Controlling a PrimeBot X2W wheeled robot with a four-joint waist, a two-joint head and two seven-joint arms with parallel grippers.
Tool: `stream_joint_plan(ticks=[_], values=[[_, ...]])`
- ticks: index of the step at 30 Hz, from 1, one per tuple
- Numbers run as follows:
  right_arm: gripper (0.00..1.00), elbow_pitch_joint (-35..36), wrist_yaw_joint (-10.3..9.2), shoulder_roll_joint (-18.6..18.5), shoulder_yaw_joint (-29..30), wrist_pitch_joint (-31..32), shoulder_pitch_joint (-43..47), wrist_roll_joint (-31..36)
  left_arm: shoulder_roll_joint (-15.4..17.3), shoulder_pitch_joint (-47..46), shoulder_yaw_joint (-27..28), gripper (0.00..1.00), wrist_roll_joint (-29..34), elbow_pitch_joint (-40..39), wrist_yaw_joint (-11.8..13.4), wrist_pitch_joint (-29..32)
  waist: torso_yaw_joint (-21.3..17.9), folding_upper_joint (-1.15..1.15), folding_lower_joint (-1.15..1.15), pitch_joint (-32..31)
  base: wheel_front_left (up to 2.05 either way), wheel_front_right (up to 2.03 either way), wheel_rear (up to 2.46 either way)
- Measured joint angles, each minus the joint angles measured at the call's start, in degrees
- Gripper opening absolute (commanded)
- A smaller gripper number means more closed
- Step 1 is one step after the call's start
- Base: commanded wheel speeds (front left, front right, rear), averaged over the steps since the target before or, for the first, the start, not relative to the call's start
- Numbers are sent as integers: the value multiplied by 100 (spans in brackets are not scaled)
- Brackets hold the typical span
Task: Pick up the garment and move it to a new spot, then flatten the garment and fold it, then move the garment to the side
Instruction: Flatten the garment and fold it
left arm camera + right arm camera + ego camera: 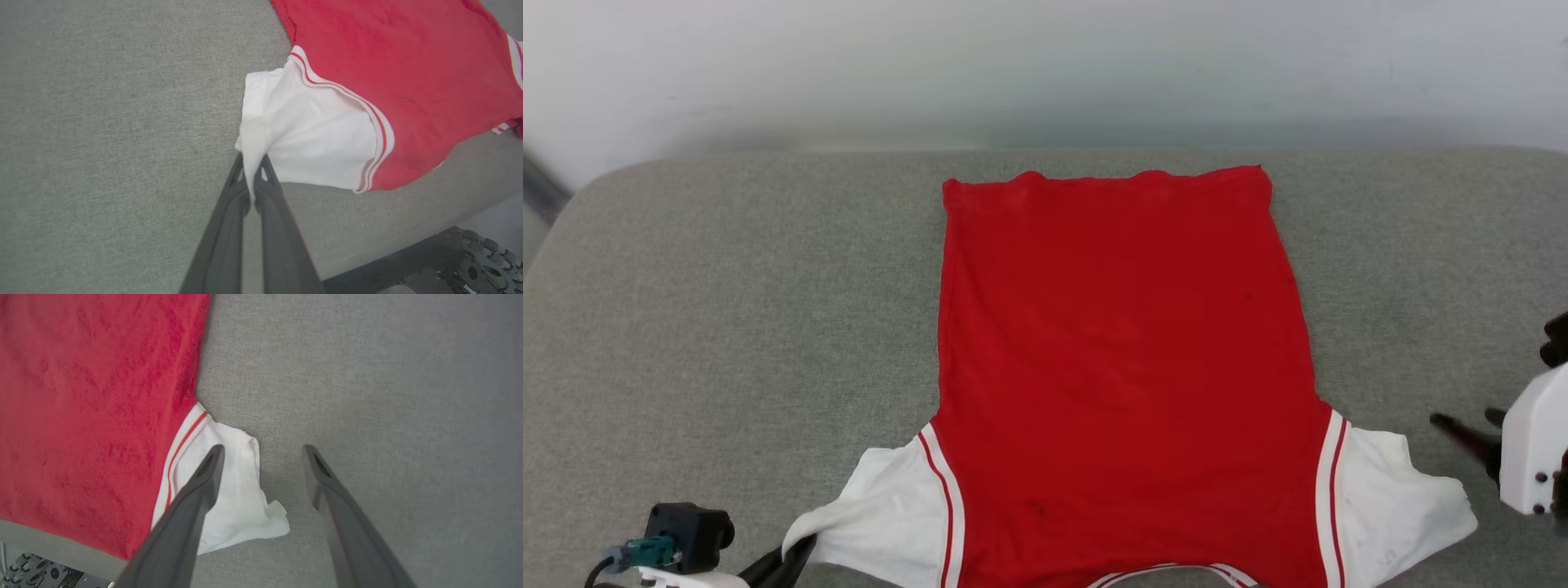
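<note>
While lying flat, soft garment (1123,343), woven surface (727,310)

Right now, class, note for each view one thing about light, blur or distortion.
Head view: the wall is washed out, the garment evenly lit. Left wrist view: the left pincer softens toward the bottom edge, the sleeve it pinches is crisp. Right wrist view: the open right pincer blurs near the lens.

Grey woven upholstered cushion (727,327), far corners rounded, pale wall behind. Red T-shirt (1123,367) lies flat on it, centred, hem toward far edge, neckline at near edge. White left sleeve (882,514) stretched sideways, outer tip drawn to point. White right sleeve (1396,498) rumpled, resting on fabric.
</note>
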State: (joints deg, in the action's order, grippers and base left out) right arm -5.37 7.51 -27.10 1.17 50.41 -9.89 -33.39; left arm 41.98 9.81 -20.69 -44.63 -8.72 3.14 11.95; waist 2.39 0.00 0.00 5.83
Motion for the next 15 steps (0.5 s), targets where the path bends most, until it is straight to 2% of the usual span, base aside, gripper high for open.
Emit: stream_joint_plan(ticks=[8,15], values=[[100,485,0,-43,44,378,-1201,-56,97,-21,-36,0,-198,-999,24,363,258,0,0,586,0,0,0],[100,132,0,-36,108,1066,-2680,337,170,-247,-188,0,-83,-1755,3,627,677,0,1,1285,0,0,0]])
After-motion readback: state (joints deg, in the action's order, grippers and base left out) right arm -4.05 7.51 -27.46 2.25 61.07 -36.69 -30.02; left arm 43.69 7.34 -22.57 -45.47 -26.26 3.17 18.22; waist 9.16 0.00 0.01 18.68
